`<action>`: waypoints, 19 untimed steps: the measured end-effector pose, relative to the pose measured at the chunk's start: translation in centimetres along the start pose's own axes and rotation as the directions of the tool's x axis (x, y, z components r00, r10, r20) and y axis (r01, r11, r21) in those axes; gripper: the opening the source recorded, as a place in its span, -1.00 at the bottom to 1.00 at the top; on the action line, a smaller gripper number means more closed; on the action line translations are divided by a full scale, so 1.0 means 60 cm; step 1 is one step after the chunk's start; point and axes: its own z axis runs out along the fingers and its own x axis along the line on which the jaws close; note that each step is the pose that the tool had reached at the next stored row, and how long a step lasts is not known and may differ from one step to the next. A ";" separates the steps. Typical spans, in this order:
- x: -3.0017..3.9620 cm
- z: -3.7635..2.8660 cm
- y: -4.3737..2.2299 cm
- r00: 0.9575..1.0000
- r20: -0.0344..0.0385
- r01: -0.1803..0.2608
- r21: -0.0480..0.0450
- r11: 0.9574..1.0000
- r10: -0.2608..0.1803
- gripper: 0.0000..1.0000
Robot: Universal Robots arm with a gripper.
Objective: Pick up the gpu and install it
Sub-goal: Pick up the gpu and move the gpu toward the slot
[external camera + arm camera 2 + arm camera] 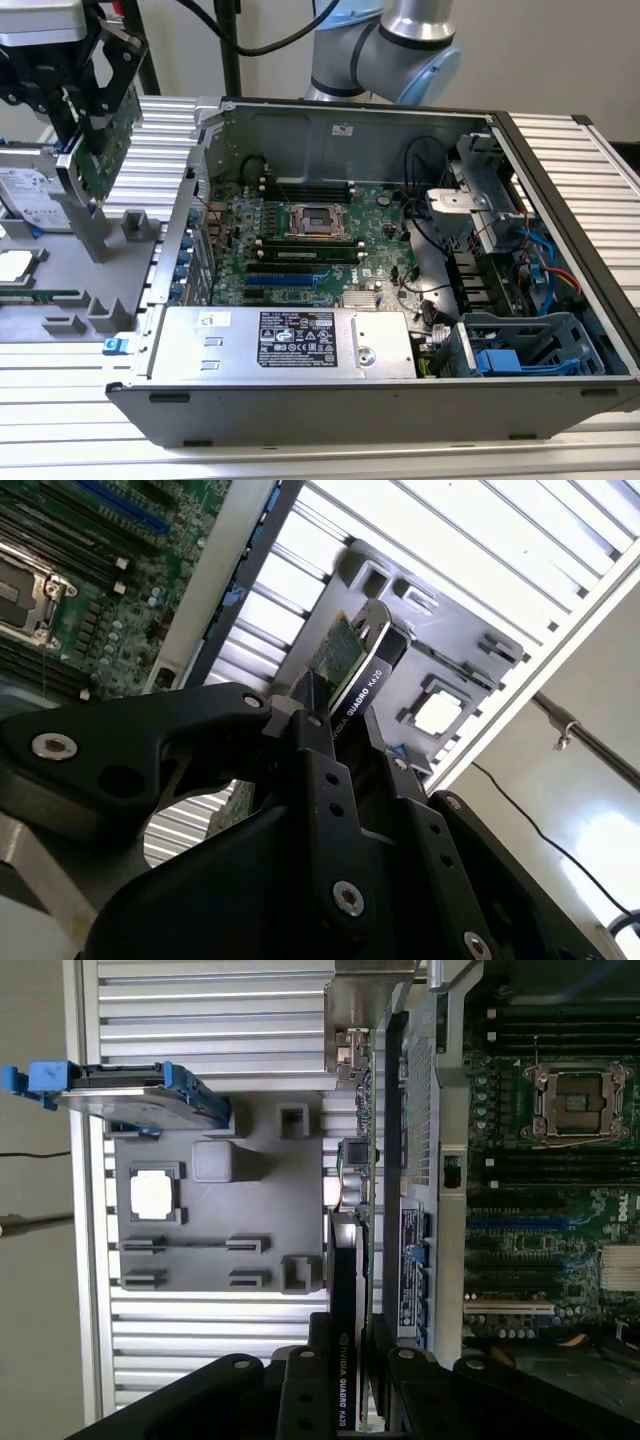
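Nearest the lens in both wrist views: the black tool, drawn in narrow and clamped on the gpu, with fingers pressed on either face. Gripped along one thin edge only, the rest of the card jutting out beyond the tips.

In the upper left of the exterior view, hanging edge-down and slightly tilted over the gray holder. Lower corner just above one of the holder's posts, or touching it; cannot tell which. Beside it on the same holder, a hard drive and a processor chip. Well apart from the open computer case in the middle of the frame, with the motherboard lying flat inside and blue slots toward its lower left.

Likely trouble from here:
- Snagging the lower corner on a post, if carried sideways before rising clear.
- Pivoting or slipping in so small a grip during a swing, then arriving crooked at a slot.
- Knocking the case's near wall, if carried low.
- Catching the loose black cables at the right of the board.
- Bending contacts or stressing the board, if pressed down off-line.
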 end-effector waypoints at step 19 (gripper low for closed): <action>-0.044 -0.002 0.001 1.000 -0.015 0.000 0.000 1.000 0.000 -1.00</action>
